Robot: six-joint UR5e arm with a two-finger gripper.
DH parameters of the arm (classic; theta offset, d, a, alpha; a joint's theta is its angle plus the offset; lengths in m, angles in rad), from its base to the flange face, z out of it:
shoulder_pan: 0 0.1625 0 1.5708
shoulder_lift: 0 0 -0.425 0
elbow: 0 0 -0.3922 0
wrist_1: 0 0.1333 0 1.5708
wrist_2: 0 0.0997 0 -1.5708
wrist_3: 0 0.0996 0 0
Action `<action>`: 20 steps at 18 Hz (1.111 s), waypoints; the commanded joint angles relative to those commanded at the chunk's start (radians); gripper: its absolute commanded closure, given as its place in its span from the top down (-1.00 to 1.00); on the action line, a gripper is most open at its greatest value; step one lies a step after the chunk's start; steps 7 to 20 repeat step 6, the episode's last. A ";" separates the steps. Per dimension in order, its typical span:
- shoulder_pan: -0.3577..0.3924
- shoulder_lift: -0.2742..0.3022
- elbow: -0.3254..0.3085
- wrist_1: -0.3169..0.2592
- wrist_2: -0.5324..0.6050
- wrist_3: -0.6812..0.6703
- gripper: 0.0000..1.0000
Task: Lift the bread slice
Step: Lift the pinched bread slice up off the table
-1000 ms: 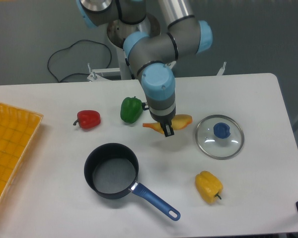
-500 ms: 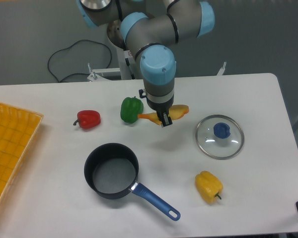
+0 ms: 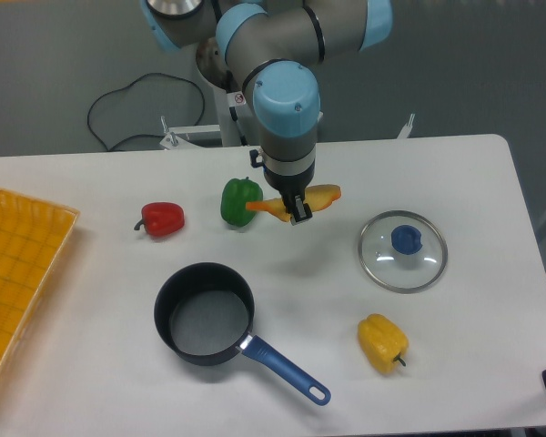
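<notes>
One arm was in the shot, reaching down from the top over the white table [image 3: 455,173], and its gripper [image 3: 297,212] had its two dark fingers clamped on the bread slice [image 3: 320,197]. The slice was up off the table, held roughly flat with a bit of a tilt, its yellow-orange end sticking out to the right of the fingers and a darker orange crust tip poking out on the left. You could see a faint shadow on the tabletop below it, so it wasn't touching anything down there. The crust tip sat just in front of the green pepper [image 3: 238,199] from this angle, though I couldn't tell if they actually touched. A red pepper [image 3: 162,218] lay further left, well apart from the slice. The glass lid [image 3: 402,250] with its blue knob rested flat on the table to the right, near but not under the slice. Toward the front there was the dark pot [image 3: 203,313] with a blue handle pointing toward the lower right, and a chunky yellow pepper [image 3: 382,342] off to its right. An orange-yellow tray [image 3: 18,273] ran along the left edge, partly cut off by the frame.
</notes>
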 joint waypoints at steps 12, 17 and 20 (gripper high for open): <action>-0.002 0.002 -0.005 0.000 -0.002 -0.002 -1.00; -0.002 0.002 -0.005 0.000 -0.002 -0.002 -1.00; -0.002 0.002 -0.005 0.000 -0.002 -0.002 -1.00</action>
